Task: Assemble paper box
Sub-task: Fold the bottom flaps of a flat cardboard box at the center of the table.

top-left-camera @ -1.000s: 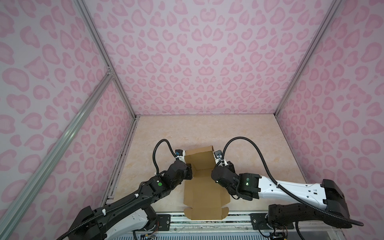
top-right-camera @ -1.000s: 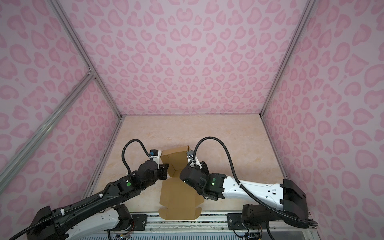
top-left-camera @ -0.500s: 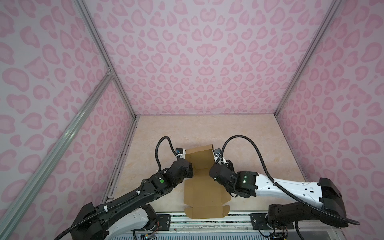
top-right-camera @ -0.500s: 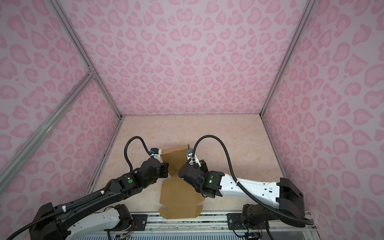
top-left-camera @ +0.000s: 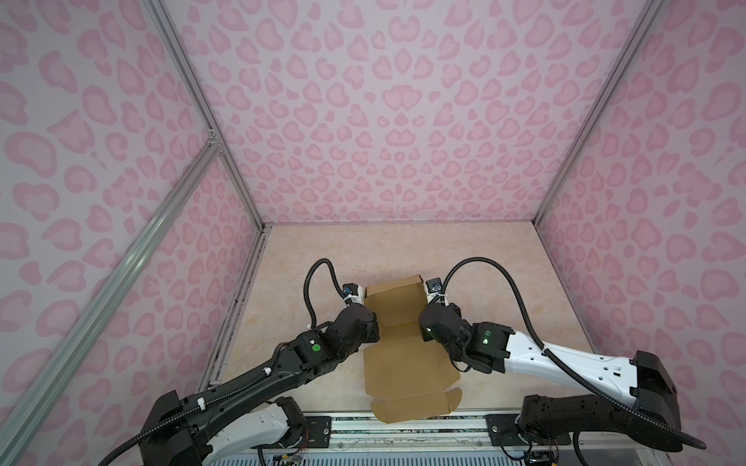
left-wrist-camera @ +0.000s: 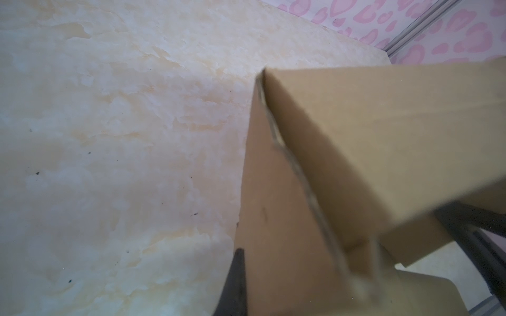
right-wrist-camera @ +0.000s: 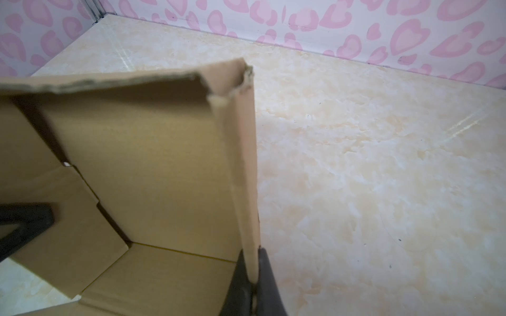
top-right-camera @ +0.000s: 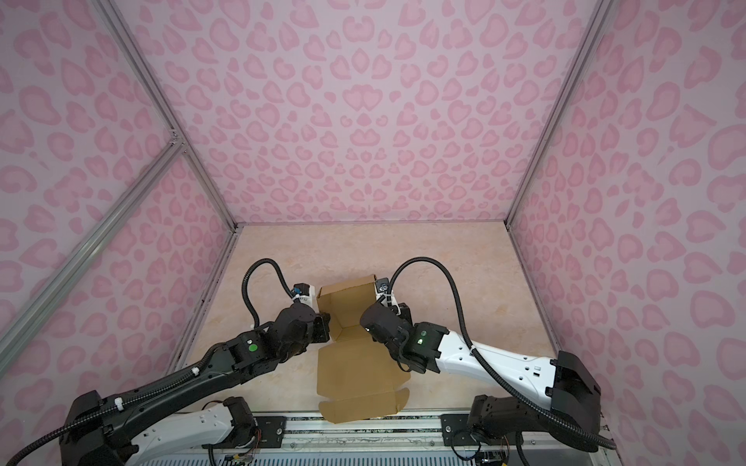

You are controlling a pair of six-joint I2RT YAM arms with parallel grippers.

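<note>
Both arms have eased slightly forward, left gripper and right gripper each with jaws pinched on a raised side wall of the paper box at the table's front edge, apparently keeping walls upright for folding.

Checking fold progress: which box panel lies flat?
The near panel of the paper box lies flat on the table; its far walls stand upright.
</note>
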